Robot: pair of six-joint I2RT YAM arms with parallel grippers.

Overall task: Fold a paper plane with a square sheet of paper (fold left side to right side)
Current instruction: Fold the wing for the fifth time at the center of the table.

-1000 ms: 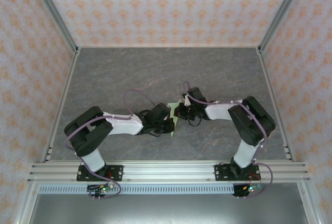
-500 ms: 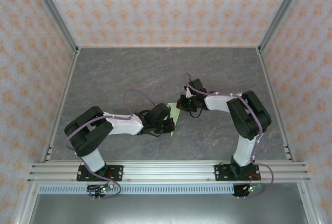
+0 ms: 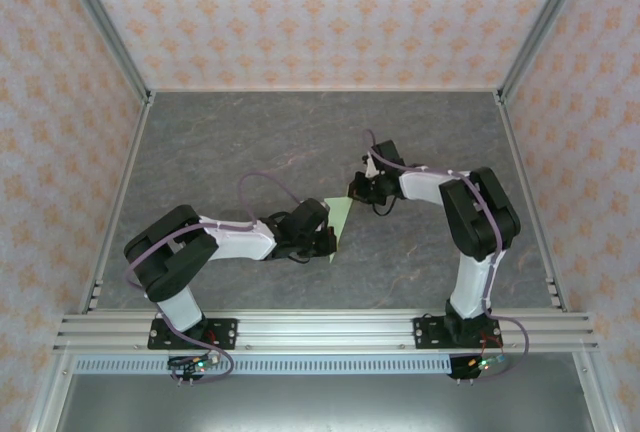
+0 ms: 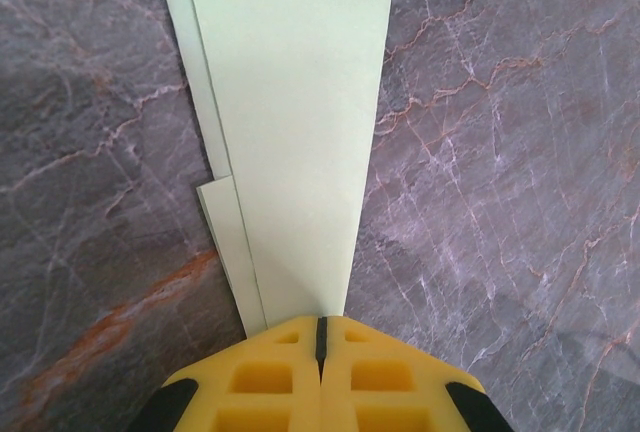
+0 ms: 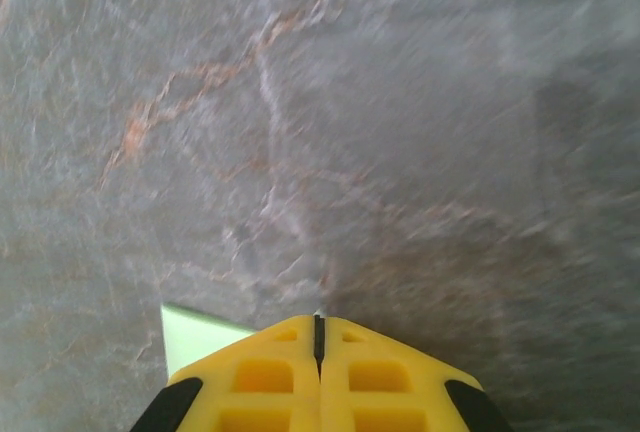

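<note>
Left gripper [image 4: 320, 322]: jaws together, tips at the narrow end of the paper plane [image 4: 290, 102], which widens straight ahead of it. Thin, light and floppy, likely slides on the table [image 4: 520, 152]; best pinned at a creased edge. Right gripper [image 5: 318, 320]: jaws together, 1 green corner beside its tips, lower left. Open table ahead of the right gripper.

The creased pale green paper plane [image 4: 290, 102] is plain and unmarked. The stone-look table [image 4: 500, 152] is grey with white and rust veins. The blocky left gripper [image 4: 320, 327] is yellow.
</note>
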